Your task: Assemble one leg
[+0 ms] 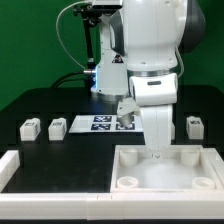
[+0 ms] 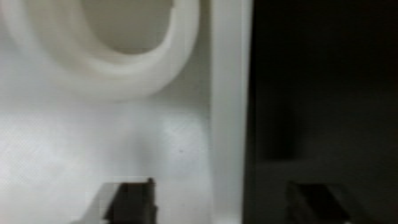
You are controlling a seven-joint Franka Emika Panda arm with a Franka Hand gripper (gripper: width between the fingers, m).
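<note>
My gripper [image 1: 154, 152] is low over the far rim of the large white tray-like piece [image 1: 200, 158] at the front. In the wrist view the gripper [image 2: 226, 203] is open: one fingertip [image 2: 130, 200] is over the tray's white inside, the other over the black table. The tray's raised rim [image 2: 228, 110] runs between them, touching neither, and a round socket [image 2: 107, 40] of the tray shows beyond. Two legs [image 1: 30, 127] [image 1: 57, 127] stand on the table at the exterior view's left, and one leg [image 1: 194, 124] at its right.
The marker board [image 1: 98, 122] lies behind the tray, partly hidden by my arm at its end. A white raised rail [image 1: 12, 165] borders the table at the exterior view's front left.
</note>
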